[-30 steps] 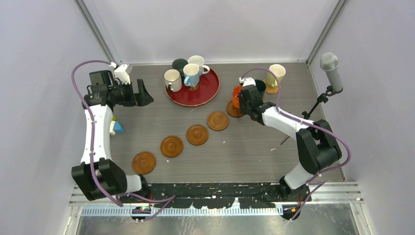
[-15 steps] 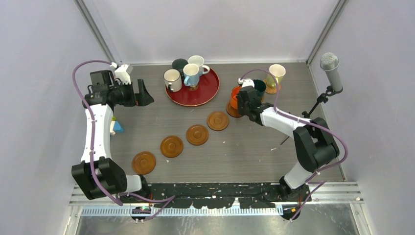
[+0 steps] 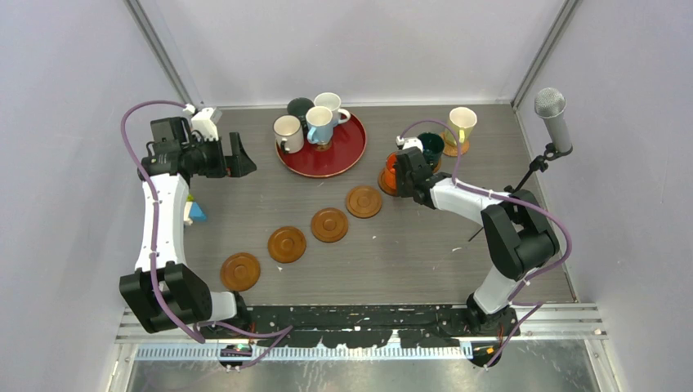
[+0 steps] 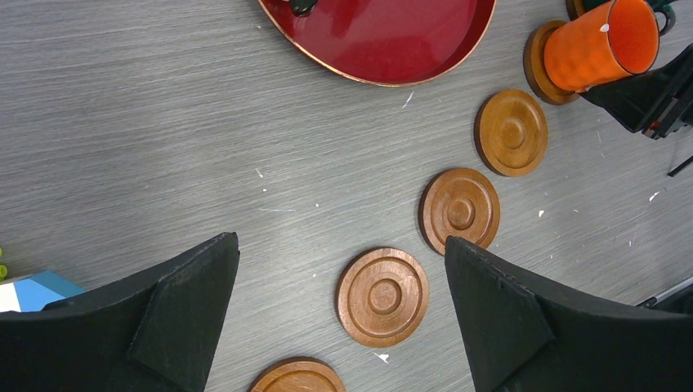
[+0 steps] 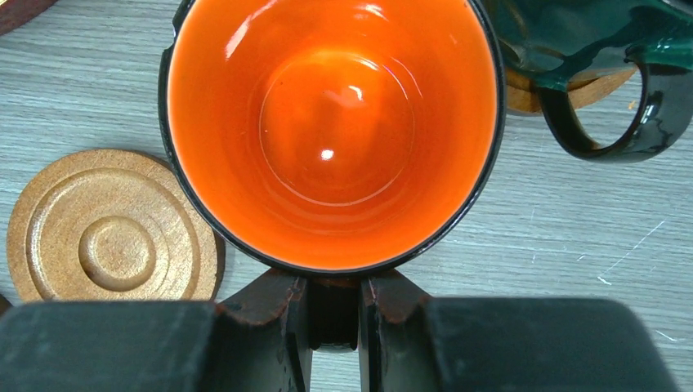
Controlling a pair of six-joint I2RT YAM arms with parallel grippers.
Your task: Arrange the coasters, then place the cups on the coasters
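Overhead, grey wood-grain table (image 3: 409, 245), pale walls (image 3: 359, 49), left gripper (image 4: 339, 242) agape, right gripper (image 5: 333, 287) pinching orange cup (image 5: 335, 131), seemingly its handle.

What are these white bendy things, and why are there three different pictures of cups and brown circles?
Those are two robot arms bolted to a table. The wide picture comes from a camera up above: the left arm is on the left, the right arm on the right. The other two come from little cameras on each wrist, so the black shapes at the bottom are that arm's own jaws. On the table lie four bare wooden coasters in a slanting row, and a red tray carrying four cups. A teal cup and a pale yellow cup each stand on a coaster. The right arm's jaws are shut on the orange cup's handle, at another coaster. The left arm's jaws are wide open and hold nothing.
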